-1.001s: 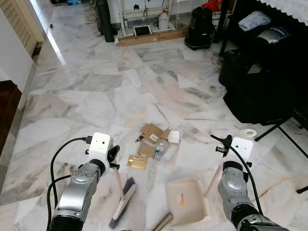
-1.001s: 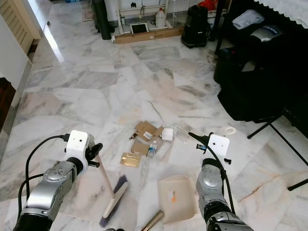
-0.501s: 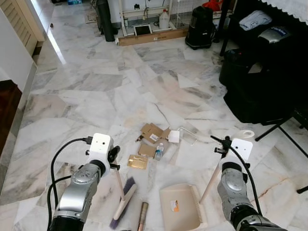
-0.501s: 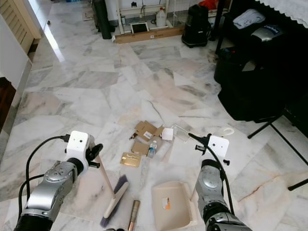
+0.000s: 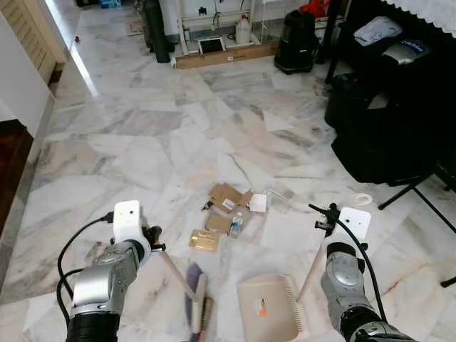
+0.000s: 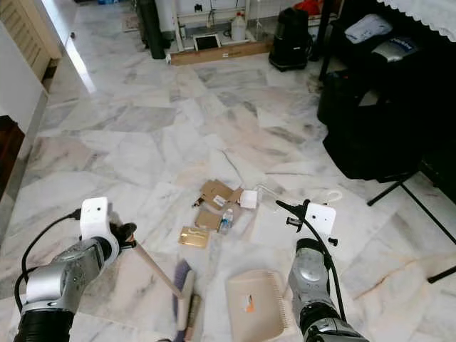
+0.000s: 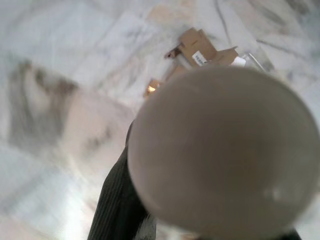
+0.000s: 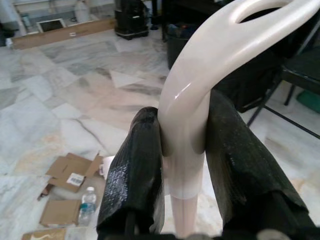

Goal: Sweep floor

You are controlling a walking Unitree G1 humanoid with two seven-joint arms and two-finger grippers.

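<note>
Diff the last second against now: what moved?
The left gripper pulled out toward the robot's left, swinging the brush head in next to the dustpan. The right gripper turned the dustpan straighter, still clamped on its handle. The cardboard, bottle and gold packet stayed put.

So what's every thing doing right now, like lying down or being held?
broom: head down on the floor, handle slanting up to the left gripper
dustpan: flat on the floor, handle clamped between the right gripper's fingers
water bottle: lying on its side
cardboard pieces: flattened, scattered on the floor
gold box: lying flat
</note>
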